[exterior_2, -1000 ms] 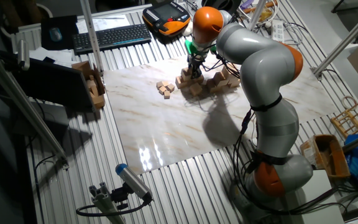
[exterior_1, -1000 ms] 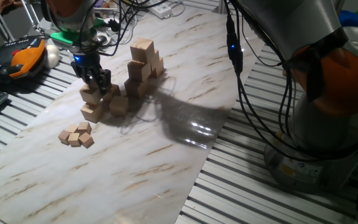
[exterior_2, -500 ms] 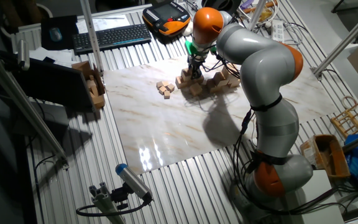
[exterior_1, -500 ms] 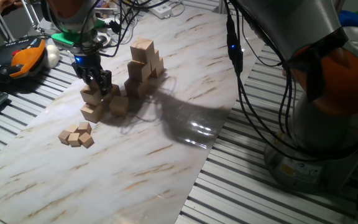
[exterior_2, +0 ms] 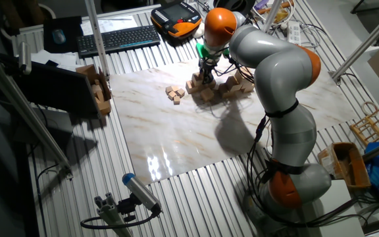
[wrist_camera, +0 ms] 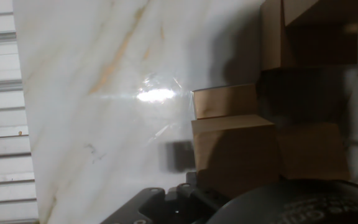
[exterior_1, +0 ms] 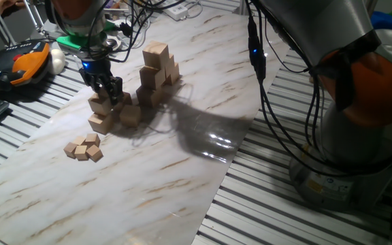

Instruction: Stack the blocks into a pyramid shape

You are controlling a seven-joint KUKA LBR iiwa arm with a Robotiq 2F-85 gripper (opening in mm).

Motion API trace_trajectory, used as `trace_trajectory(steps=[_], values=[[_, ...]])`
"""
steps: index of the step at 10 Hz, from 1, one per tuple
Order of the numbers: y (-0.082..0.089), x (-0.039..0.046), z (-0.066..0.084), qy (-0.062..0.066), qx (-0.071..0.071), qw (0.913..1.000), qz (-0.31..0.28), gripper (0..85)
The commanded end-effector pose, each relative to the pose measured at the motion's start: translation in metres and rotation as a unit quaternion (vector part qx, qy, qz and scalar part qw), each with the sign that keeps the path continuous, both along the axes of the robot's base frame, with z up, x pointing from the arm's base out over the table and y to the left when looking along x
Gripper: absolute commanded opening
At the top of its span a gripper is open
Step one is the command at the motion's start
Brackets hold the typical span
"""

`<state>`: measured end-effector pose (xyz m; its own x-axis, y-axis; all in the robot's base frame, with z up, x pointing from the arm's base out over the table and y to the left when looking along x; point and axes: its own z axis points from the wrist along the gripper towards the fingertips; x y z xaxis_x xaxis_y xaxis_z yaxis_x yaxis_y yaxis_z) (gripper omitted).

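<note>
Overhead light produces glare patches on the glossy desk [exterior_1: 182,170] in all views. The arm casts a soft dark shadow across the marble surface. The hand view is dim and blurred at close range, with nearby blocks [wrist_camera: 232,152] out of focus.

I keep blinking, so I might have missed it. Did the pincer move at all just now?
No. The pincer sits at the same spot beside the tall stack of blocks, on the same block.
</note>
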<state>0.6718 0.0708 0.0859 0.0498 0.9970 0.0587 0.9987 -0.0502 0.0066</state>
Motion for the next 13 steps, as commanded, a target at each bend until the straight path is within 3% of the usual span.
trace_trajectory(steps=[1,8,11,13], values=[[0.0002,-0.0004,-0.0001,0.000,0.001,1.0000,0.000,0.0],[0.0012,-0.0032,-0.0033,-0.001,0.002,1.0000,-0.002,0.0],[0.0002,-0.0044,-0.0084,-0.004,-0.006,1.0000,-0.006,0.0],[-0.0003,-0.0043,-0.0097,-0.003,-0.001,1.0000,-0.006,0.0]])
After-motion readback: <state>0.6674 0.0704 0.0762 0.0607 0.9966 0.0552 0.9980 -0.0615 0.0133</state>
